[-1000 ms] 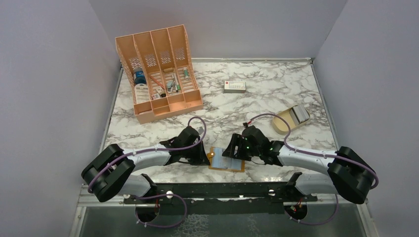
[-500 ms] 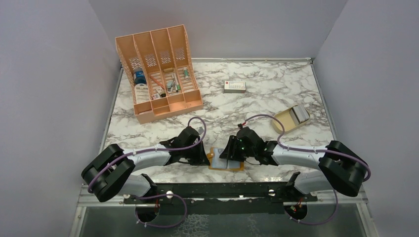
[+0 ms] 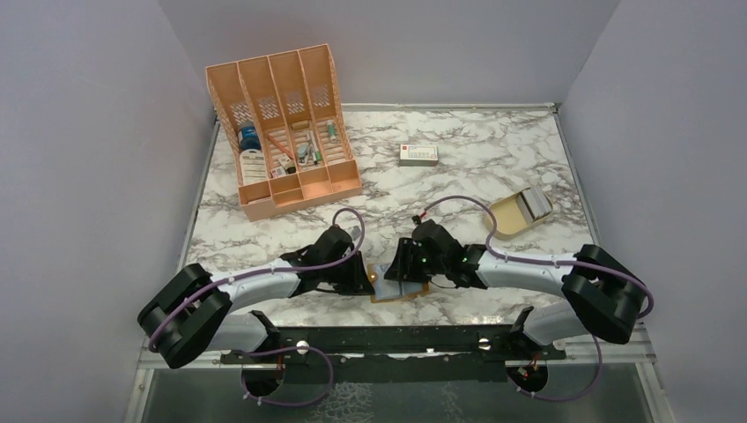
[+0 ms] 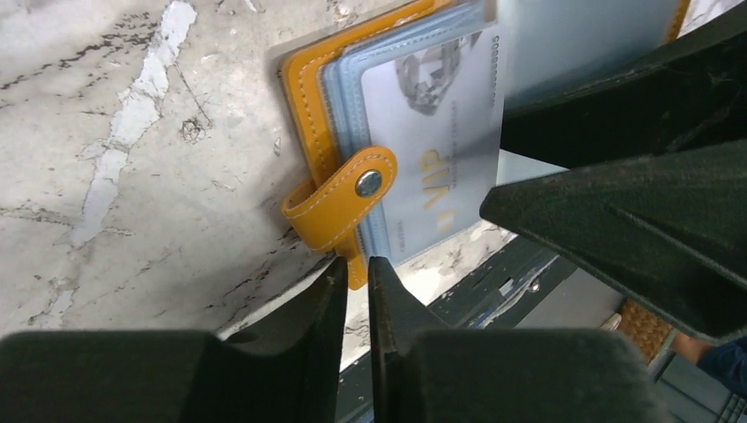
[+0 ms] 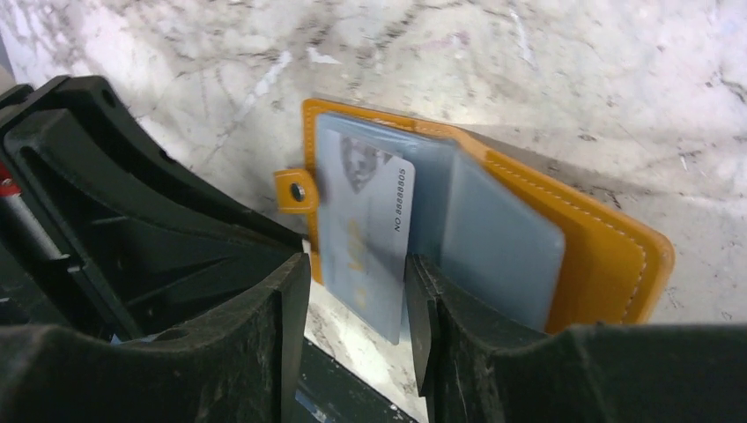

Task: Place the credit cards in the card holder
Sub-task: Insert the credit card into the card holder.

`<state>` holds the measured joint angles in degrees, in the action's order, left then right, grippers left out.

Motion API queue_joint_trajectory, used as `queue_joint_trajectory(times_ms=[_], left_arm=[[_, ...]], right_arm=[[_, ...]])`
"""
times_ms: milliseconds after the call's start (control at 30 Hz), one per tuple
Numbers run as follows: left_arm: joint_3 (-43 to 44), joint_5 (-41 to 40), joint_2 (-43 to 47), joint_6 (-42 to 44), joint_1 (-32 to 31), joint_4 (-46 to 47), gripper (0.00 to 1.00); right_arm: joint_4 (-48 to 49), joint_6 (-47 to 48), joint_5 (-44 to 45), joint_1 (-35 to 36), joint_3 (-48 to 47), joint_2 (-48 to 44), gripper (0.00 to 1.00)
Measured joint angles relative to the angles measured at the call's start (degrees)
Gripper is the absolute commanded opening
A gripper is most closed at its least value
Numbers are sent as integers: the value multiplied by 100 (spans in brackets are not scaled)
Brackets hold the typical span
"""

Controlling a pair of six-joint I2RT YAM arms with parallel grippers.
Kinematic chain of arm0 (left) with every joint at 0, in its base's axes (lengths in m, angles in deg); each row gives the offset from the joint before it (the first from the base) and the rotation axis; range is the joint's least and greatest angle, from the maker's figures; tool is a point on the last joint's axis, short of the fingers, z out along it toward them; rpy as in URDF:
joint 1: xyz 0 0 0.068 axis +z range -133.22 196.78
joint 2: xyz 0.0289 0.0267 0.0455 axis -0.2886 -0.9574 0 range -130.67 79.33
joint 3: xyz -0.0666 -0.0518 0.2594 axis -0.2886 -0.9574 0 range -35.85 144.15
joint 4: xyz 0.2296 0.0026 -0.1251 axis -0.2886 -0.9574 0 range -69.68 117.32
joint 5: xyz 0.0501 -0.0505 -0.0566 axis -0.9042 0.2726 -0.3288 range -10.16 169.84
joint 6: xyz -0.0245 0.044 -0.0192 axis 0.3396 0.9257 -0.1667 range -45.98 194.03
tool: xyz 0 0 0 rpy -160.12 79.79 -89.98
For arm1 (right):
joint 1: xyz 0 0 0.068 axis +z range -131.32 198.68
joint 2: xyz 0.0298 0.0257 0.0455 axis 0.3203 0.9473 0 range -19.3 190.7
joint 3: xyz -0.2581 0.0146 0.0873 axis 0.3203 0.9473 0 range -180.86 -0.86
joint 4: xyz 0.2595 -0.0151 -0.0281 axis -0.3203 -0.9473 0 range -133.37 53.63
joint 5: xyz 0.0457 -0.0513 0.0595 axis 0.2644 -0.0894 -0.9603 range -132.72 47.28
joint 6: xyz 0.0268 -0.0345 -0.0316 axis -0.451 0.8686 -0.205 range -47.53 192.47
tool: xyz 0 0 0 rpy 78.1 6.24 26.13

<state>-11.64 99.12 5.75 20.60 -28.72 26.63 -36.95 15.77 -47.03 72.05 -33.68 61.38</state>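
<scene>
Left wrist view has the card holder [image 4: 308,97] lying open on the marble table [image 4: 132,132], just right of centre. Its far side is cut off by the top edge and covered by the black fingers of the other arm, which fill the right half of the frame. A silver credit card [image 4: 432,132] marked VIP sits under the clear grey-blue sleeve. Its right part is covered, so how deep it goes cannot be told. At bottom centre the left gripper [image 4: 357,264] is almost closed, with only a narrow slit between the tips. A corner of the holder's orange cover reaches into that slit; whether the tips pinch it or merely flank it, I cannot tell.

In the right wrist view, the right gripper [image 5: 356,264] at lower centre is partly open, with the credit card showing between its fingers. The card's upper end is blurred behind the sleeve of the left-hand pocket. Its lower end sticks out past the holder's near edge.

From the top external view the holder sits at lower centre, mostly hidden under the two wrists. More grey cards [image 3: 535,204] lie in a tan dish [image 3: 502,225] at right, too small to count. An orange organiser [image 3: 282,132] stands at upper left and a white box [image 3: 418,154] lies at upper centre.
</scene>
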Motion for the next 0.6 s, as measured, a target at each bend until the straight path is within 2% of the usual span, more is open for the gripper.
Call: queue_joint_trajectory(times_ms=[200, 467, 600], left_arm=[[0, -201, 481, -2, -2, -144, 41], [15, -313, 693, 9, -2, -146, 43], [122, -310, 625, 66, -2, -138, 43]], right_arm=[[-750, 632, 157, 31, -562, -358, 50], [-1523, 1397, 671, -74, -1137, -686, 52], [-1926, 1862, 876, -461, -1513, -612, 52]])
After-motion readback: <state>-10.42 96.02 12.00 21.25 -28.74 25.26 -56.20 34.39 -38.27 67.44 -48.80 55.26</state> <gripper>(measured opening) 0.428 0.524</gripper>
